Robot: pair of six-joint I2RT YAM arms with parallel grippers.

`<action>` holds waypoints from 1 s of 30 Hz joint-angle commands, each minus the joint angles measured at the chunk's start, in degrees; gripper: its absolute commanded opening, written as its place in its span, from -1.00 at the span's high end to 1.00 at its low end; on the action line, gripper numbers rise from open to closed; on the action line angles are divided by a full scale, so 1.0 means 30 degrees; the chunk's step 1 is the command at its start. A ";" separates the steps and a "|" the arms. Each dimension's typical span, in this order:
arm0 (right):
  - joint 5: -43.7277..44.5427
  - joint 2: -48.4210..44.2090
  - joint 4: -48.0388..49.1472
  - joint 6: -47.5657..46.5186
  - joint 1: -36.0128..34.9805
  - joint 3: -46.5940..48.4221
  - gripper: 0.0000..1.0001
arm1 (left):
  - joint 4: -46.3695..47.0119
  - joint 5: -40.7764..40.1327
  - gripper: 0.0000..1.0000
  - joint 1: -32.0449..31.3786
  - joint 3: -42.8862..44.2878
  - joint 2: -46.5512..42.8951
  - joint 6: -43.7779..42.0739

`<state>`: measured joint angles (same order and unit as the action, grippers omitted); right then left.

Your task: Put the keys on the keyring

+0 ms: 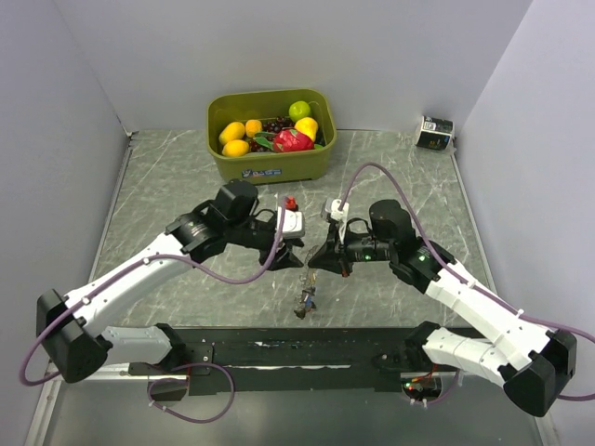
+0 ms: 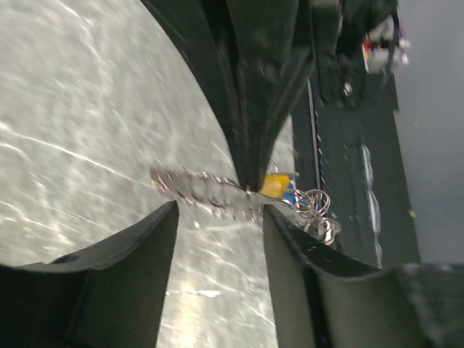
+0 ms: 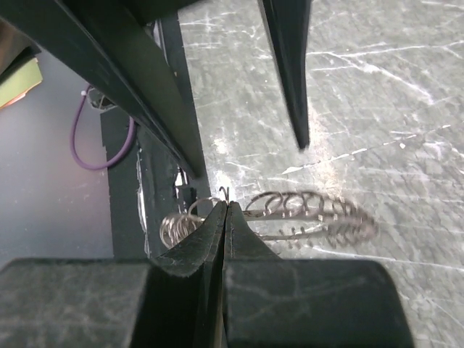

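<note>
Right claw (image 3: 225, 212) is pinched tight on the wire keyring (image 3: 308, 212), high over the bench (image 1: 177, 177)! Left claw (image 2: 220, 214) gapes wide, one finger on either side of that ring. The keys (image 1: 305, 302) bunch at six o'clock from both claws, and one red bit sits on the left claw at twelve.

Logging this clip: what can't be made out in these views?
1. Key count: in the top view the key cluster is too small. The left wrist view shows only a yellow head and some blue; the rest is blurred beside the right gripper and its shut jaws.
2. Right wrist view: the keys are hidden behind its own jaws. Only the keyring coil and small rings show.
3. Small box, top view: label too small to read.
4. Red item, top view: too small to identify.
</note>
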<state>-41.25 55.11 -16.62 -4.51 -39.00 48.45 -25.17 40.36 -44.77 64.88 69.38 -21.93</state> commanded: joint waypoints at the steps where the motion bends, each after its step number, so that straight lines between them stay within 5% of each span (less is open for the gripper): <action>1: 0.0334 0.0232 0.0238 -0.0341 -0.0212 0.1196 1.00 | -0.1457 0.0959 -0.08 -0.0368 0.0902 0.0368 -0.0863; 16: 0.0158 -0.0294 0.0852 -0.0312 -0.0271 0.0815 1.00 | -0.0635 0.1371 0.29 -0.1042 0.0931 0.1627 -0.0628; 24: 0.0159 -0.0500 0.0854 -0.0312 -0.0270 0.0726 1.00 | -0.1189 0.1341 0.98 -0.1071 0.1340 0.2037 -0.1009; 30: 0.0274 -0.0587 0.0853 -0.0195 -0.0270 0.0698 1.00 | -0.0314 0.1372 0.98 -0.1071 0.0962 0.1718 -0.0688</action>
<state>-40.12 54.74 -18.06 -5.43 -39.40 48.86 -29.23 42.68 -47.59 66.59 75.26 -23.49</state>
